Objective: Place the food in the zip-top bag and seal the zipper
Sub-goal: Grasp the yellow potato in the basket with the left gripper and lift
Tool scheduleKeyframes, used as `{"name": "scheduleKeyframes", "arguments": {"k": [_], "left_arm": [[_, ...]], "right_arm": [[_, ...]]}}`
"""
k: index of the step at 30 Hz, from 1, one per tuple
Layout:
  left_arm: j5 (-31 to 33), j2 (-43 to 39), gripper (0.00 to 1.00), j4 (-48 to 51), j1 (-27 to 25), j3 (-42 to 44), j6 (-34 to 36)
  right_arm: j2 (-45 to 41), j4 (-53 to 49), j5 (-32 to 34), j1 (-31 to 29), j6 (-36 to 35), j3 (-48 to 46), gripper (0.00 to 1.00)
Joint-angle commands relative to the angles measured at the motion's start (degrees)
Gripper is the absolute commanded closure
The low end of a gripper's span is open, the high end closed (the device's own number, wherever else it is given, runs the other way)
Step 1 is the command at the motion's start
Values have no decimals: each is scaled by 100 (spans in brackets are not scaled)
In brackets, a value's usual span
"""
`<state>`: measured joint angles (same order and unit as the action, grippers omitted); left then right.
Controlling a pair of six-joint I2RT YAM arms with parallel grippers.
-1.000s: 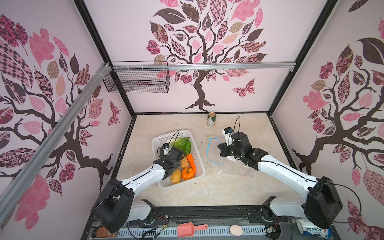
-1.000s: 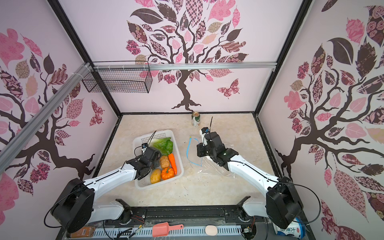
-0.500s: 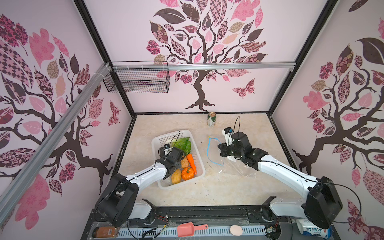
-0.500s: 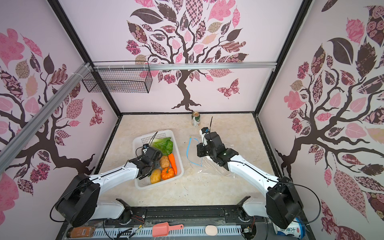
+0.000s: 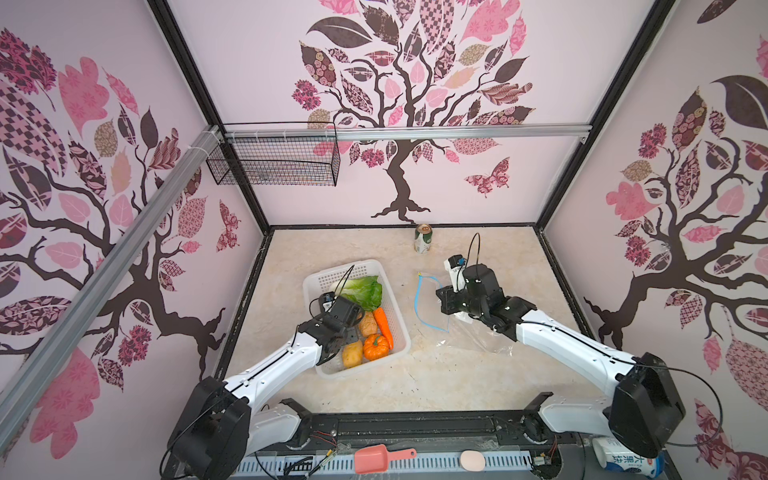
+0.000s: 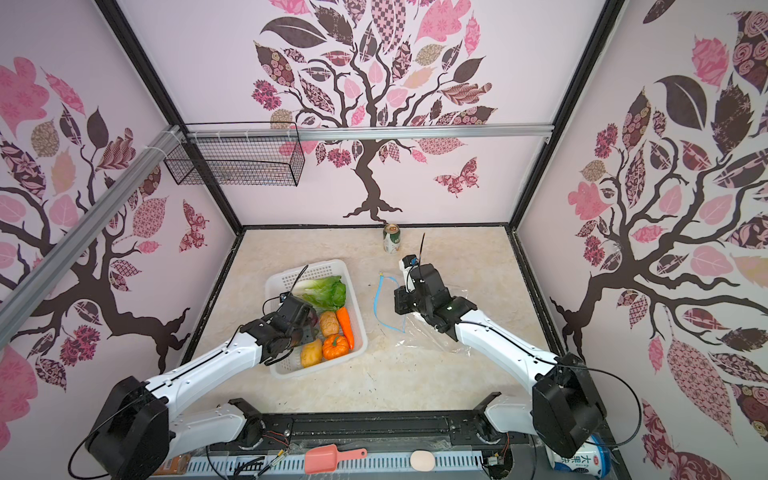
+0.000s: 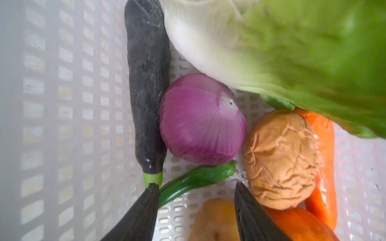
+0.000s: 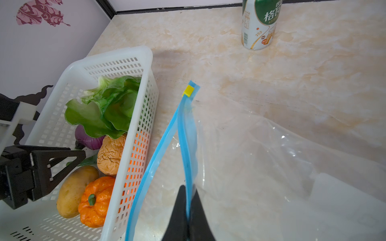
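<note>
The food lies in a white perforated basket (image 5: 345,266): lettuce (image 5: 363,291), carrot (image 5: 382,322), pumpkin (image 5: 376,347) and potato (image 5: 352,353). The left wrist view adds a purple onion (image 7: 202,121), a dark eggplant (image 7: 148,94) and a green pepper (image 7: 198,179). My left gripper (image 7: 196,185) is open low inside the basket, over the pepper's stem end and the potato, holding nothing. To the basket's right the clear zip-top bag (image 5: 469,336) lies with its mouth gaping. My right gripper (image 8: 188,187) is shut on the upper blue zipper (image 8: 186,135) strip and holds it up. The yellow slider (image 8: 188,90) sits at the far end.
A green-and-white drink can (image 5: 423,239) stands near the back wall, behind the bag. A black wire basket (image 5: 274,162) hangs on the back left wall. A pink scoop (image 5: 380,457) lies on the front rail. Walls close in on three sides.
My left gripper's jaws have spread wider inside the basket. The right gripper and the bag have stayed in place.
</note>
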<state>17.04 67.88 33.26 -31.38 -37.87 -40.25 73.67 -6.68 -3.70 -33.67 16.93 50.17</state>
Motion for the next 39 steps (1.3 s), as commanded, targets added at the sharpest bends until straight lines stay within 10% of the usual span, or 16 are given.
{"name": "scheduleKeyframes", "arguments": {"k": [1, 13, 30, 39], "left_arm": [[-427, -95, 39, 452, 34, -306, 201], [-1400, 428, 26, 277, -16, -228, 272], [-1218, 928, 30, 242, -67, -176, 226], [-1097, 596, 60, 308, -62, -202, 177]], "right_arm": [[-91, -35, -34, 14, 5, 148, 100], [-107, -53, -25, 17, 39, 143, 100], [-162, -66, 10, 18, 30, 98, 100], [-186, -61, 19, 18, 36, 87, 100]]}}
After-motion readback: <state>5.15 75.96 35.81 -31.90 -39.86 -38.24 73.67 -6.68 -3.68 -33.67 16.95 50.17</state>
